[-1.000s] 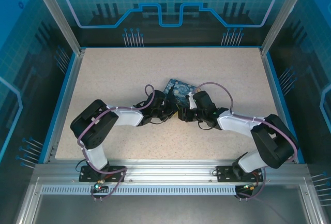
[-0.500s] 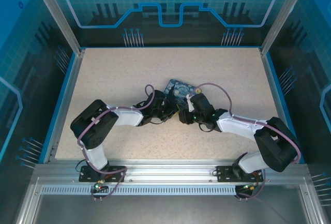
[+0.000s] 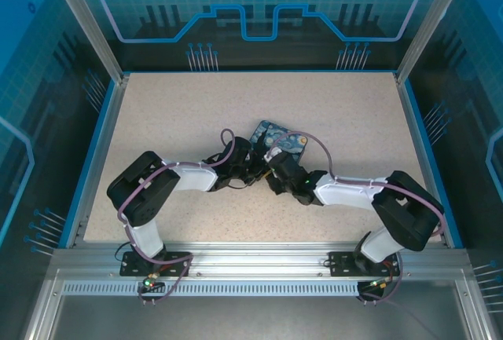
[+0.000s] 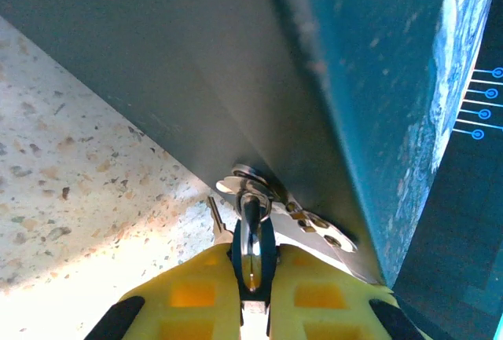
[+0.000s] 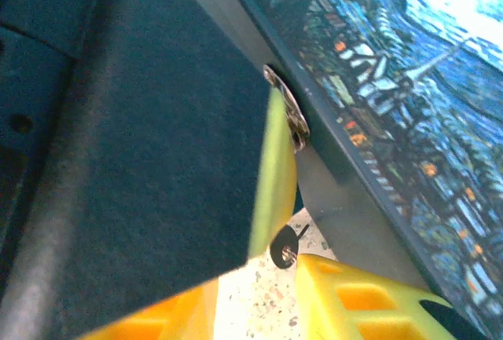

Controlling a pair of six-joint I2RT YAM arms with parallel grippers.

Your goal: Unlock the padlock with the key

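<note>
Beside the night-sky box (image 4: 354, 81), the left end effector (image 4: 251, 255) is clamping the padlock (image 4: 250, 208). The right end effector (image 5: 259, 275), grip unclear, is turned to a different angle than a second ago.

High rear overview, wrist close-ups sharing box (image 3: 281, 137)

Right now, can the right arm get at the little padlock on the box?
Probably not cleanly. The left gripper is shut on the padlock at the side of the box, and a dark bulk, seemingly that gripper's body, stands between the right gripper and it.
</note>
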